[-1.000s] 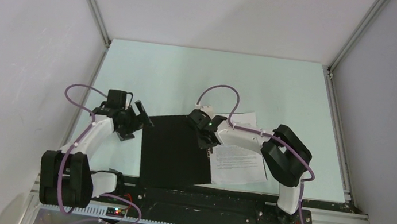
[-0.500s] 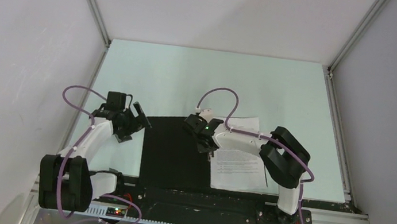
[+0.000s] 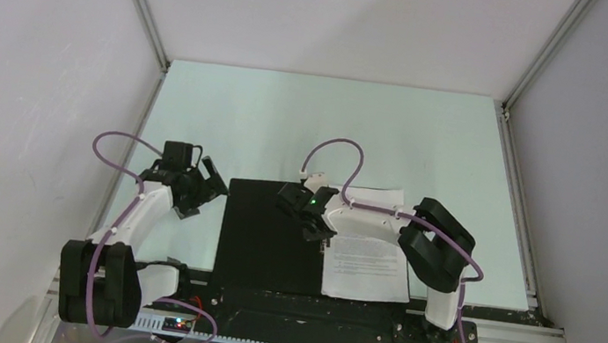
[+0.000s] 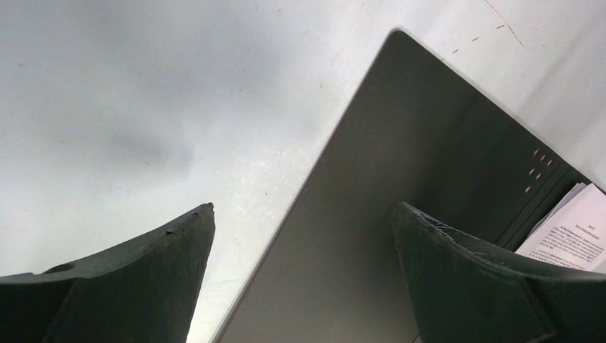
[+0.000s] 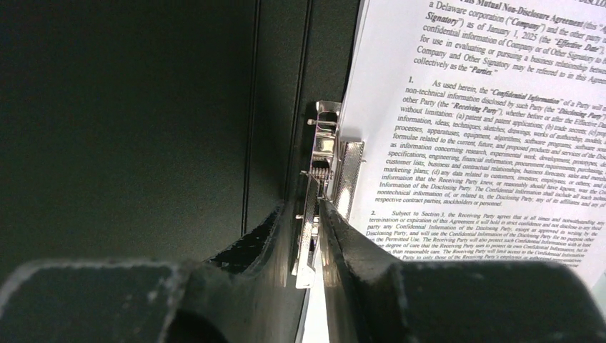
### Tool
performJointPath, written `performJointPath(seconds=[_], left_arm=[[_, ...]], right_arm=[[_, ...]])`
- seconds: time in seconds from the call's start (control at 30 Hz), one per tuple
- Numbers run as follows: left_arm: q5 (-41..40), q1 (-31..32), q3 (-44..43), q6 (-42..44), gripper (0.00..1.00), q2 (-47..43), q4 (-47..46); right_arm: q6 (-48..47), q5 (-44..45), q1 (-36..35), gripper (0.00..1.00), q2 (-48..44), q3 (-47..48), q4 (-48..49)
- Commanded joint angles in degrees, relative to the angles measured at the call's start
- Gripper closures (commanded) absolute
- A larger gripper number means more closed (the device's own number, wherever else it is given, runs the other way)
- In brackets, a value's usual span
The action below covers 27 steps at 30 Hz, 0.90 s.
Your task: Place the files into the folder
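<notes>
Only right wrist view shows right claw (image 5: pixel 304 207) nipping metal clip (image 5: pixel 325 143); left claw (image 4: pixel 304 207) gapes.

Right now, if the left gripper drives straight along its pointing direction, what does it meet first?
Probably the folder: its black cover's left edge lies right ahead of the left gripper, with the table beside it. Depth is unclear, so it could touch the table first.

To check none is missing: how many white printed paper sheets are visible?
2 white printed paper sheets, stacked slightly offset on the right half of the open black folder; more may hide underneath.
</notes>
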<state>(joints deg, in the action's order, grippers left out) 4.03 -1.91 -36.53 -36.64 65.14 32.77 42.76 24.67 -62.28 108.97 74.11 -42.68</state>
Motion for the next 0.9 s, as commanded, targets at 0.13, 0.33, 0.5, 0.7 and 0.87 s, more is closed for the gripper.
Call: performJointPath(seconds=[0.13,0.33,0.5,0.7,0.87], left_arm=[[-0.9,-0.2,0.6,-0.7,0.0,-1.8,0.0],[-0.6,-0.3,0.7,-0.6,0.0,-1.9,0.0],[-0.2,-0.3,0.8,-0.5,0.0,-1.9,0.1],[0.1,-0.2,0.6,-0.4,0.0,-1.7,0.1],[0.2,-0.3,0.5,-0.4,0.0,-1.5,0.0]], right_arm=[[4.1,4.7,-0.3,0.74,-4.2,1.0,-3.9],[5.9,2.4,-0.7,0.75,-3.9,1.0,-4.1],[6.9,1.7,-1.3,0.76,-2.6,0.9,-4.3],[7.2,-0.7,-1.2,0.81,-0.6,0.5,-2.4],[7.8,0.6,-1.3,0.8,0.2,0.3,-3.8]])
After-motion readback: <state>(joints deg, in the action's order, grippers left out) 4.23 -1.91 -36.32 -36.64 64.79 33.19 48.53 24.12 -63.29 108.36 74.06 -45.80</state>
